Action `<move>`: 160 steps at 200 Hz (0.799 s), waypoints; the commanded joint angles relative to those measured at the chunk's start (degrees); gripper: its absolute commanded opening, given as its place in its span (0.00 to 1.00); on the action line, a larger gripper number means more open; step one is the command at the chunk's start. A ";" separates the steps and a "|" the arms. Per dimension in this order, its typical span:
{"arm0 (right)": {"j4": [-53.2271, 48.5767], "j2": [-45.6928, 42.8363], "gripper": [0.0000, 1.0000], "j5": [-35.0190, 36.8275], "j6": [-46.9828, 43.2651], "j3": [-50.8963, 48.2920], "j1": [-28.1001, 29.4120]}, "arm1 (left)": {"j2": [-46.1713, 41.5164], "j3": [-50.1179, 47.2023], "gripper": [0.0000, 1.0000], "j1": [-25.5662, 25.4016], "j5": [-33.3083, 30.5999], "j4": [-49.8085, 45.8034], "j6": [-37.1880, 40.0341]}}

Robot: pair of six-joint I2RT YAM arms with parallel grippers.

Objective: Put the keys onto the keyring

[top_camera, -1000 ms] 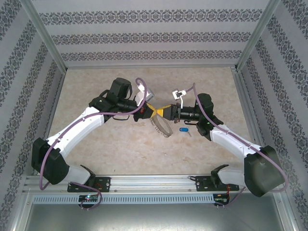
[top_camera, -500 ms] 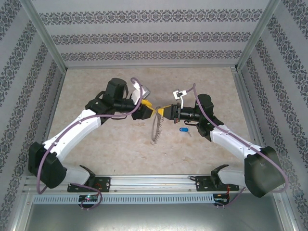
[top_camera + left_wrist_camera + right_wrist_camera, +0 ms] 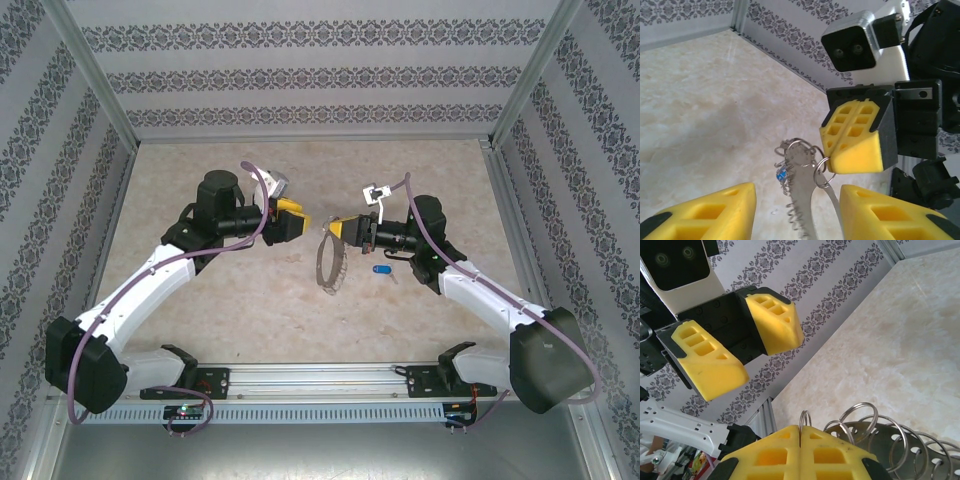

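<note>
Now the left pincer [image 3: 291, 222] stands spread and holds nothing, facing the right pincer [image 3: 338, 229] across a gap. The right pincer's yellow fingers are pressed together on the top edge of the keyring [image 3: 328, 262], which dangles below them toward the tabletop [image 3: 250, 305]. Just right of the loop, beneath the right pincer's wrist, the blue-headed key [image 3: 381, 269] lies on the tabletop.
</note>
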 commanded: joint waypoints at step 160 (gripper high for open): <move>14.95 -4.75 0.00 2.99 -0.51 3.92 2.06 | 0.18 -6.21 0.30 0.08 9.18 33.30 -25.70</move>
